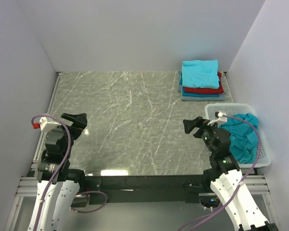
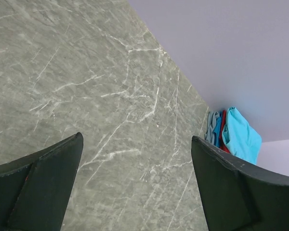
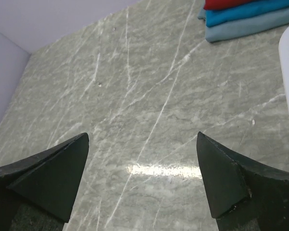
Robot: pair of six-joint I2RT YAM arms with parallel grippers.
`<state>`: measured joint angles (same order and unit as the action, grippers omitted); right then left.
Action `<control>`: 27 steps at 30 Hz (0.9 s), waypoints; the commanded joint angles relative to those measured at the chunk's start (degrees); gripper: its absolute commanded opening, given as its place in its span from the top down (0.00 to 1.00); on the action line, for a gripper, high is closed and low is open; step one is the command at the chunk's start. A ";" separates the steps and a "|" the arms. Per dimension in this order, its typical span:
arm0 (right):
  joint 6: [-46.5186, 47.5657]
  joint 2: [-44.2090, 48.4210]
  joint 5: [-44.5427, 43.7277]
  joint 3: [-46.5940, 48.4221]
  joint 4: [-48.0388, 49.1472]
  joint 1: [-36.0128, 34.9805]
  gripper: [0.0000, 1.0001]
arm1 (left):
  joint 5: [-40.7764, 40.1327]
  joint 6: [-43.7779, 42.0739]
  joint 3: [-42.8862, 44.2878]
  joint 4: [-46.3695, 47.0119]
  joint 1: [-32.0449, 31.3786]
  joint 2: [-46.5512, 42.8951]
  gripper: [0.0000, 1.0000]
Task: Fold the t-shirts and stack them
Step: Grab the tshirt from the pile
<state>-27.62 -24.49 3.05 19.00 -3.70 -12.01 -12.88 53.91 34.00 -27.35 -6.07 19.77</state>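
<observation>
A neat stack of folded t-shirts (image 1: 201,82), turquoise on top with red and blue beneath, is seen at the far right corner of a grey marbled counter (image 1: 130,120). Crumpled teal t-shirts (image 1: 241,137) are heaped in a white plastic lattice basket (image 1: 264,153) just in front. The left end effector (image 1: 78,121) and right end effector (image 1: 195,127) are spread wide, with nothing held.

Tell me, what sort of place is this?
Likely a robot test booth, not a home: bare white walls enclose a marble-patterned table, a left arm and right arm are bolted at its edge, with folded t-shirts stacked nearby.
</observation>
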 commanded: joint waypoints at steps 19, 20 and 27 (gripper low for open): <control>-7.80 -20.76 -25.73 22.48 -17.91 11.91 0.00 | 2.33 -0.56 -3.05 4.14 0.09 1.50 0.01; -9.20 -21.47 -25.99 22.74 -18.87 14.88 0.00 | 2.42 -0.56 -3.15 4.67 0.18 1.59 0.01; -14.21 -25.86 -30.92 19.85 -19.15 27.72 0.00 | 4.01 -1.26 -2.36 4.68 0.09 3.78 0.01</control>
<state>-38.02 -49.23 -24.45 39.97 -23.55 11.46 -10.74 53.89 31.38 -25.63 -6.07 22.87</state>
